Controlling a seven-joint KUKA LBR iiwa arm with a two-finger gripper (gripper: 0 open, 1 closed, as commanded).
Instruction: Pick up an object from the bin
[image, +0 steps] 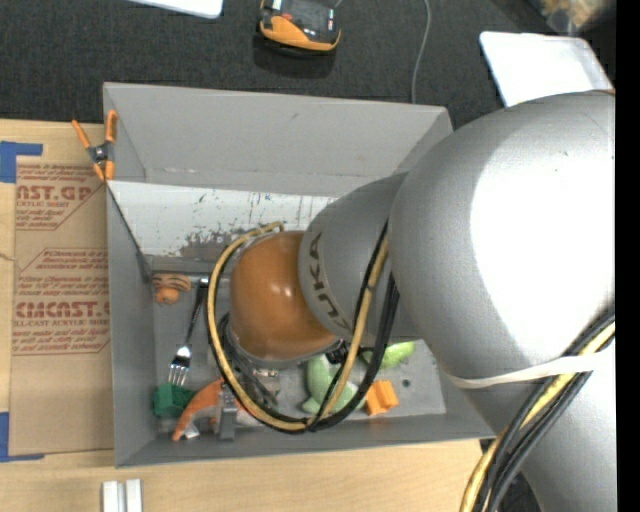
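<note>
End effector (262, 390) is down low near the front of the bin (250, 130), tucked under the arm's orange wrist cover (272, 295) and its loop of cables (215, 300), so honestly I can't tell how far open it is or whether it has anything in it. To its right is a pale green piece (328, 385) on the bin floor, rounded and smooth-looking, partly hidden by the arm. My guess is it's light plastic or rubber, a bit slippery, so I'd pinch it across the narrow middle, not the curved ends. On the other side, closest to the end effector, there's an orange piece (200, 405) with a green block (168, 400) just beside it, both small and probably light and stiff, easy enough if taken across their flat sides. The fork (181, 365) further left lies flat, thin and hard, so I'd call that the awkward one to get under. A little orange cube (381, 399) sits by the front wall, and it looks like the simplest grab.
</note>
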